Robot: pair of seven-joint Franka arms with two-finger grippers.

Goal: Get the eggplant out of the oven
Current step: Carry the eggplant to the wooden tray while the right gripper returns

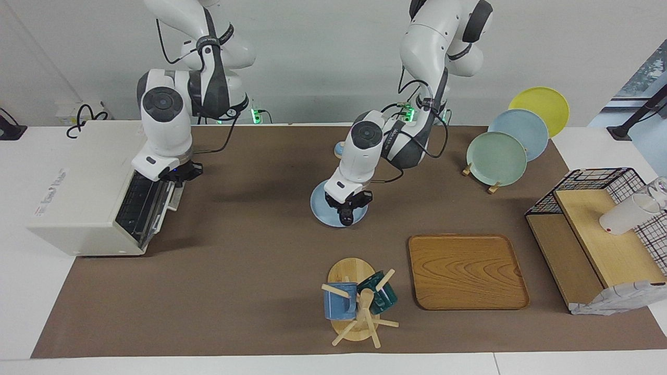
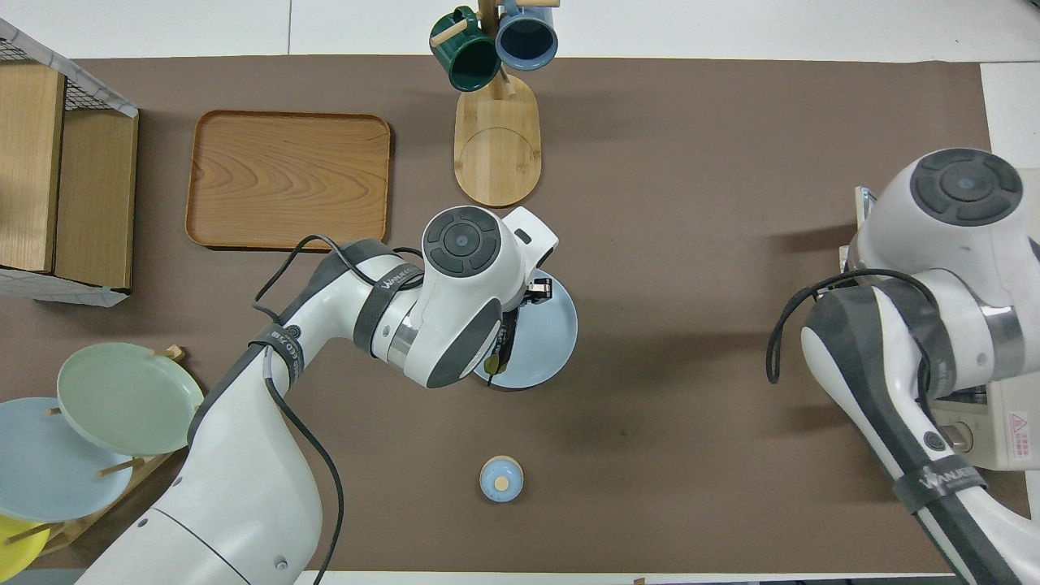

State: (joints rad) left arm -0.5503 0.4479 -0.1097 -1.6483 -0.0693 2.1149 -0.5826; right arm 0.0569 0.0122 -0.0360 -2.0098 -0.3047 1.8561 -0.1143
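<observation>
The white oven stands at the right arm's end of the table; a corner of it shows in the overhead view. Its glass door hangs tilted, partly open. My right gripper is at the door's top edge; the overhead view hides it under the arm. My left gripper is low over a light blue plate in the middle of the table, shut on the dark eggplant. The eggplant's greenish tip points toward the robots over the plate. The wrist hides most of it.
A mug tree with a blue and a green mug, and a wooden tray, lie farther from the robots. A plate rack and a wire shelf with a white cup stand at the left arm's end. A small blue knobbed lid lies nearer to the robots than the plate.
</observation>
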